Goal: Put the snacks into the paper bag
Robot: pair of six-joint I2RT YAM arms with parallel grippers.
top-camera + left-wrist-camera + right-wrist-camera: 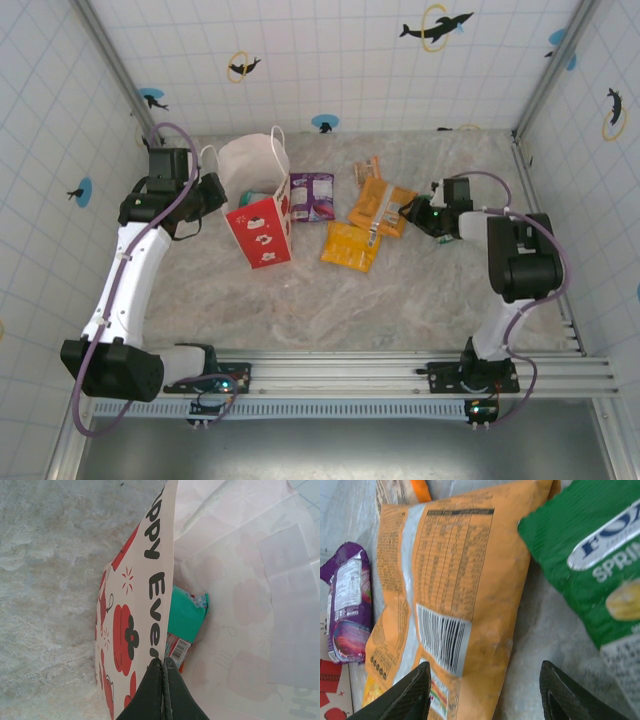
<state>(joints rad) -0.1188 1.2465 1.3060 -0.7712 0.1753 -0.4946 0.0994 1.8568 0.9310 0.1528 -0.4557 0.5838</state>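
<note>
We see the bag [262,235] at about 10 o'clock from the middle of the bench [330,300]. Its red face is turned to the overhead camera and its white mouth is open on the far side. The left end effector [220,190] sits at the bag's 9 o'clock edge. In the left wrist view it is closed on the bag's rim, with the paper wall pinched between its fingers [150,695].

Two snacks are inside the bag. One is a teal packet [186,615]. Just beside it, nearer the fingers, is the end of a packet with a barcode [177,650], whose colour we cannot tell.

The other snacks lie on the bench. A purple packet [312,196] lies just at the bag's 3 o'clock side. An orange packet [381,205] lies at 3 o'clock of the purple one, printed back up. A second orange packet [350,246] lies at about 7 o'clock of the first, and their corners meet. A thin bar [368,168] lies at 12 o'clock of the first orange packet.

The right end effector [408,212] is at that packet's 3 o'clock edge. In the right wrist view its fingers [410,695] are spread wide and hold nothing. One finger is over the orange packet's corner and the other is over bare bench. A green packet [590,555] lies against the orange packet's far corner.
</note>
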